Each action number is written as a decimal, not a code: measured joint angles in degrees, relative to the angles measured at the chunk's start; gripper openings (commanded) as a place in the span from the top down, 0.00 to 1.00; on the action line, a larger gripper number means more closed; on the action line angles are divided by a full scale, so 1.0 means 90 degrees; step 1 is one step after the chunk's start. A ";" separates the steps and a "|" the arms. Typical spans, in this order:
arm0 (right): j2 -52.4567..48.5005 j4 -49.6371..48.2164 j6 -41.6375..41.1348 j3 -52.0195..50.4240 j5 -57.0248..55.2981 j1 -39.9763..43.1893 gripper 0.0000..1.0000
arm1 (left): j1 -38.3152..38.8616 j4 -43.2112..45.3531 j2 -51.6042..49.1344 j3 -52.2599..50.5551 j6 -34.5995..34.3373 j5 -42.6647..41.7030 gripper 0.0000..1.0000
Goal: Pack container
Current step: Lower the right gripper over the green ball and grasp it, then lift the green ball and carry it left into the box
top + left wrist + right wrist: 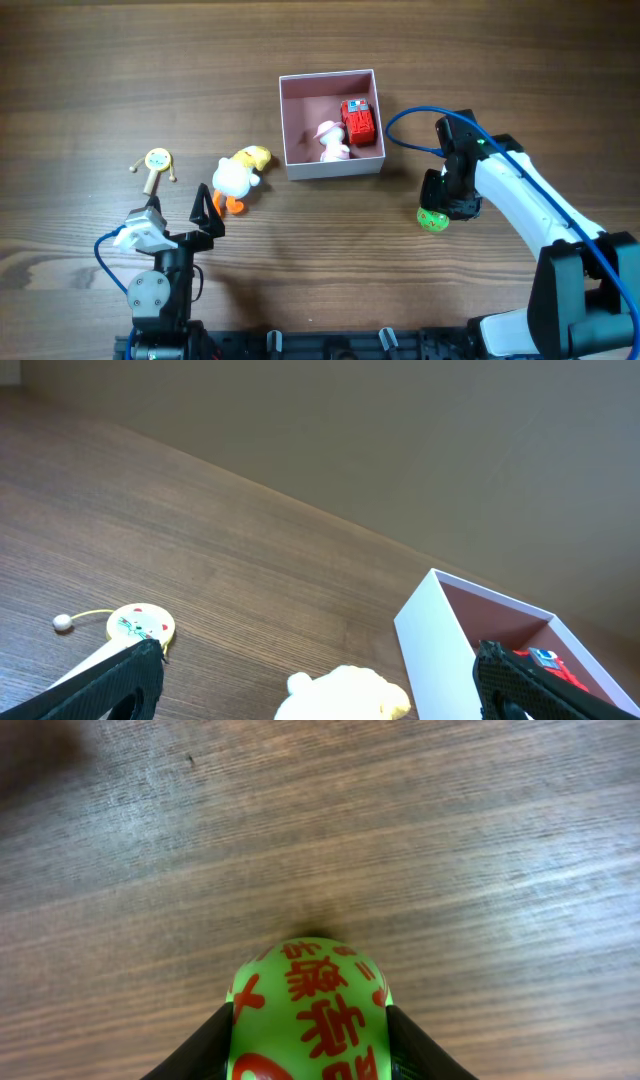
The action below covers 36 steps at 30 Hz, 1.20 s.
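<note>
The container (330, 166), a white square box with a pink inside, stands at the table's upper middle; its near wall shows in the left wrist view (435, 650). A red toy (358, 122) and a pink figure (333, 141) lie inside it. My right gripper (437, 210) is down on the table right of the container, shut on a green ball with red writing (310, 1005), both fingers (205, 1045) pressed to its sides. My left gripper (178, 213) stands wide open at the lower left, with a white and yellow duck (238, 175) just ahead of it.
A small yellow rattle drum (157, 162) lies left of the duck, close to the left finger in the left wrist view (140, 627). Bare wooden table surrounds the toys. The right arm's blue cable (410, 125) loops near the container's right wall.
</note>
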State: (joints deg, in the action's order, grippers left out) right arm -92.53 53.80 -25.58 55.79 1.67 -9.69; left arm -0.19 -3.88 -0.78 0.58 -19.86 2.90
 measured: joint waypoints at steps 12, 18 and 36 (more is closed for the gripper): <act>-0.0027 0.0663 0.0304 0.3009 0.0328 -0.0012 0.65 | 0.0000 0.0000 0.0000 0.0000 0.0000 0.0000 0.00; -0.0027 0.0481 0.0384 0.3504 0.0481 -0.0323 0.64 | 0.0000 0.0000 0.0000 0.0000 0.0000 0.0000 0.00; -0.0602 -0.0129 0.0430 0.3504 0.0500 -0.1586 0.60 | 0.0000 0.0000 0.0000 0.0000 0.0000 0.0000 0.00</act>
State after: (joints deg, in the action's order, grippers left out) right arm -97.95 52.64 -21.71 87.33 6.17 -23.97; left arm -0.19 -3.88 -0.78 0.58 -19.86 2.90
